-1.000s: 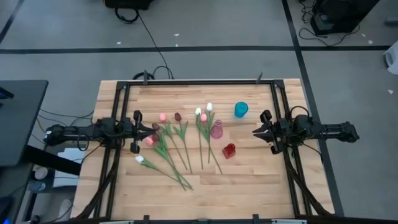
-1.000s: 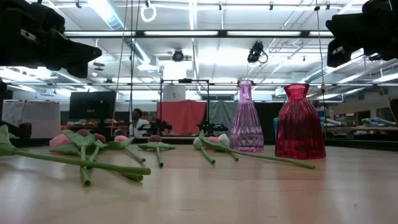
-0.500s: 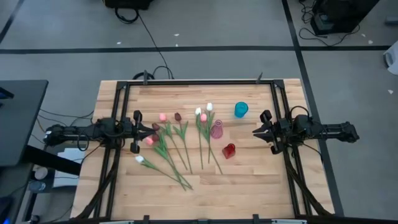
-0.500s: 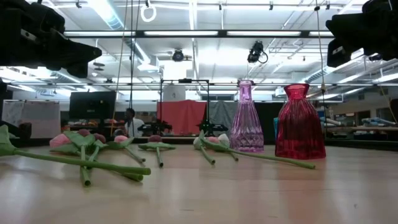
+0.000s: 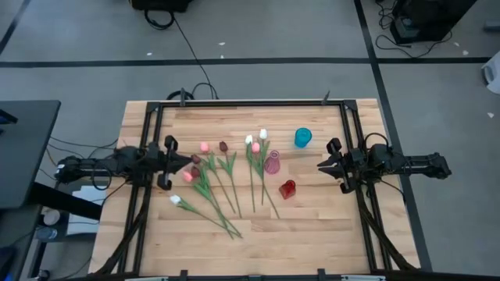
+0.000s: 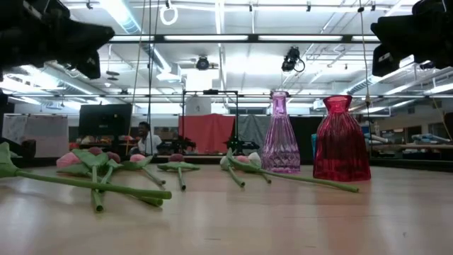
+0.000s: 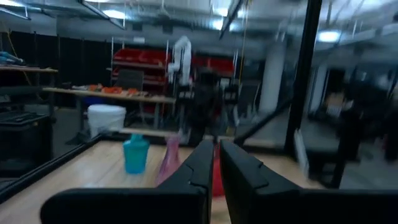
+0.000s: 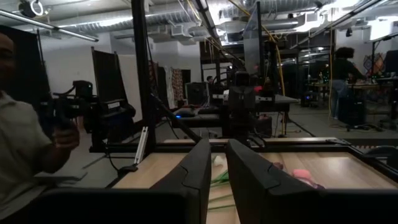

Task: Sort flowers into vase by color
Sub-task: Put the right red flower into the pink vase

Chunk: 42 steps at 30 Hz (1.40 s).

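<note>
Several artificial tulips lie flat on the wooden table with thin green stems and pink, white or dark maroon heads. In the low view the tulips lie left of the vases. A pink glass vase, a red vase and a blue vase stand upright to their right. My left gripper hovers shut just left of the flowers, above the table. My right gripper hovers part open right of the vases. Neither touches anything.
A black metal frame runs round the table top. Bare wood lies along the near edge. In the right wrist view a person stands beyond the table's left side. Another person shows far off in the room.
My left gripper has risen a little, staying shut. The flowers and vases have not moved.
</note>
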Motion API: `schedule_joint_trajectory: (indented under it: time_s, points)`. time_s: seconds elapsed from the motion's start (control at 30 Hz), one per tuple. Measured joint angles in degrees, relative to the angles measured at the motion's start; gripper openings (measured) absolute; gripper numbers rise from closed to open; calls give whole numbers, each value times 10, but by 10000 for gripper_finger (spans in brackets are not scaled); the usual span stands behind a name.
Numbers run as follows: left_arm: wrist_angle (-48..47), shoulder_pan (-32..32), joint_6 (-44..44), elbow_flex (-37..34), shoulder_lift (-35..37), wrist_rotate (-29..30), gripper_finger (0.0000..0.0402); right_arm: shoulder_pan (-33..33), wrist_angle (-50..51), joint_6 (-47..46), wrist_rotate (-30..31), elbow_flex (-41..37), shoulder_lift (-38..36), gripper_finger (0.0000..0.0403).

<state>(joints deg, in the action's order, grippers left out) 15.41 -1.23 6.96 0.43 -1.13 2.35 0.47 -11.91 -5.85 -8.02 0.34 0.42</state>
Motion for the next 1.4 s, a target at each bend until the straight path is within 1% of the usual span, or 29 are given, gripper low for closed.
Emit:
schedule_joint_trajectory:
  time_s: [0.1,0.2,0.3,0.4,0.47,0.53,0.67,0.73,0.8,0.87,0.93,1.0,1.2,1.3,1.4]
  points:
    - [33,0,11,0,0,0,35,0,-5,0,15,0,0,66]
    - [57,0,7,0,0,0,35,0,-31,7,33,0,0,66]
    - [65,0,8,0,0,1,35,0,-75,58,44,0,0,66]
    - [73,0,8,0,0,8,35,0,-125,86,38,0,0,66]
    - [76,0,8,0,0,12,35,-1,-157,105,46,0,0,66]
    - [77,0,10,0,0,15,35,-3,-186,117,67,0,0,66]
    - [79,0,11,0,0,13,35,-5,-247,159,140,0,0,66]
    - [80,0,12,0,0,-3,35,-5,-259,159,170,0,1,66]
    - [92,0,10,0,0,-32,35,-5,-261,138,197,0,10,66]
    - [114,0,1,0,0,-51,35,-7,-256,122,205,6,26,66]
    - [127,0,-10,0,0,-54,35,-9,-235,113,202,31,55,66]
    - [137,0,-21,0,0,-45,35,-12,-202,106,196,74,97,66]
    - [152,0,-24,0,-23,46,38,-14,-78,52,184,215,271,66]
    - [154,0,-22,1,-52,71,51,-14,-17,30,182,275,359,66]
    - [153,0,-8,12,-91,73,76,-14,9,34,156,320,437,66]
